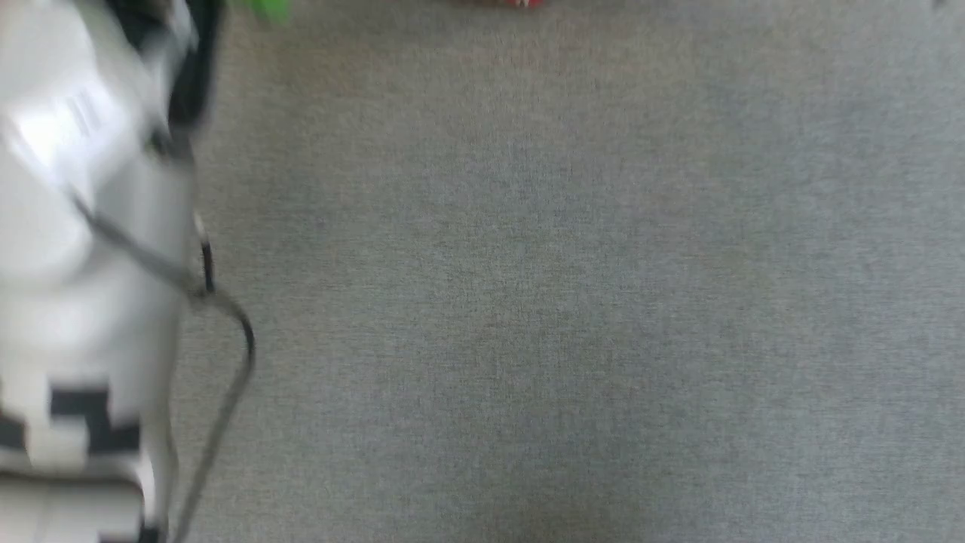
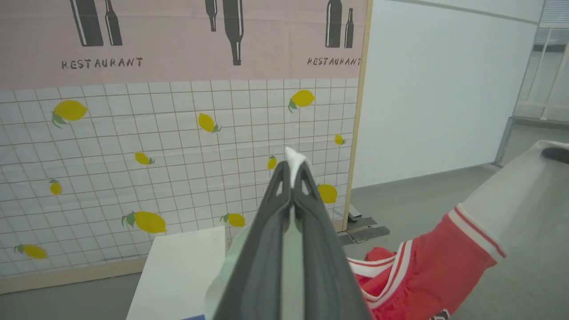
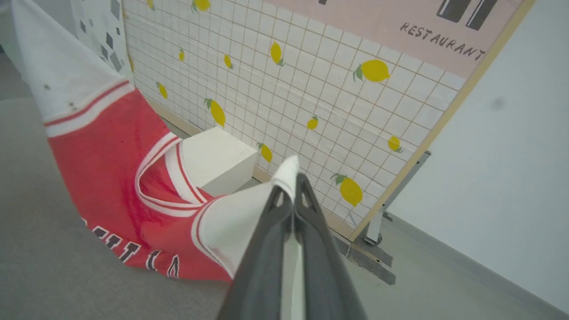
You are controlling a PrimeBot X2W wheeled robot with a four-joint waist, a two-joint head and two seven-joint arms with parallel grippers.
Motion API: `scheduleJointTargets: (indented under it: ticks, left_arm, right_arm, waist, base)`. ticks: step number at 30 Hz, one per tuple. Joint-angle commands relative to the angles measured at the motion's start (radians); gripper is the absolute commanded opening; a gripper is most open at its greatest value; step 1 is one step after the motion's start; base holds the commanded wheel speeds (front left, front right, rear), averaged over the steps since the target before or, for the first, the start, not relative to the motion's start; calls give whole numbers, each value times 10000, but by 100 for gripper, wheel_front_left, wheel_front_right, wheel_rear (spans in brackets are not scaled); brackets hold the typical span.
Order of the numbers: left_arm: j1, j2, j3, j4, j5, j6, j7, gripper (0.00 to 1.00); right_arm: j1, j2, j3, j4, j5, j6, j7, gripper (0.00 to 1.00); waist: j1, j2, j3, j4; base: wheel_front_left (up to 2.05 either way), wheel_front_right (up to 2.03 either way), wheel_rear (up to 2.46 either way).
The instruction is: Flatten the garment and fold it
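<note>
Red garment [image 3: 111, 169] suspended between two claws.
Left claw [image 2: 293, 173] and right claw [image 3: 291, 184] each clamp a white sleeve; the smooth fabric sags over grey carpet [image 1: 565, 302].

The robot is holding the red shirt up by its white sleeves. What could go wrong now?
1. The left tool and right tool each pinch only a small bit of white sleeve, so the shirt might slip free.
2. Its red middle sags between them, so it could land bunched, not flat.
3. The white box stands close by; the cloth might drape over it.
</note>
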Motion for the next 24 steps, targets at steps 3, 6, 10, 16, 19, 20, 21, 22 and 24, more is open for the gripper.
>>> scheduleJointTargets:
  ticks: [3,6,10,16,19,20,21,22,24]
  left_arm:
    - [2019,208,-138,-1632,-190,115,247,0]
    - [3841,390,-187,-2966,-214,451,418,0]
    - [5951,663,-339,-3935,-25,836,491,0]
    - [8696,889,-655,-4223,154,1202,191,0]
    - [9654,1045,-1007,-3936,264,1114,95,0]
    - [9947,1096,-1136,-3827,249,1040,84,0]
    - [10158,1133,-1192,-3729,242,1028,73,0]
    - [10413,1186,-1263,-3609,220,1001,82,0]
    - [10835,1271,-1366,-3437,113,929,125,0]
  right_arm:
    - [1888,-372,-714,-1204,367,-15,138,0]
    - [3760,-427,-1556,-2252,409,-15,337,0]
    - [5874,-90,-2468,-3266,240,-15,578,0]
    - [8916,711,-3223,-4243,103,-15,782,0]
    - [10057,1010,-3431,-4356,173,-15,771,0]
    - [10469,1072,-3480,-4411,228,-15,782,0]
    - [10785,1120,-3564,-4430,235,-15,768,0]
    - [11163,1185,-3678,-4435,211,-15,733,0]
    - [11814,1324,-3863,-4368,197,-15,661,0]
  waist:
    - [-1,0,-929,140]
    - [-1,0,-1354,168]
    - [-1,0,-1820,153]
    - [-1,0,-2471,66]
    - [-1,0,-2790,55]
    - [-1,0,-2906,64]
    - [-1,0,-3008,69]
    - [-1,0,-3119,68]
    - [-1,0,-3315,54]
  base:
    - [0,0,0]
    - [0,0,0]
    - [0,0,0]
    - [0,0,0]
    - [0,0,0]
    - [0,0,0]
    - [0,0,0]
    - [0,0,0]
    - [0,0,0]
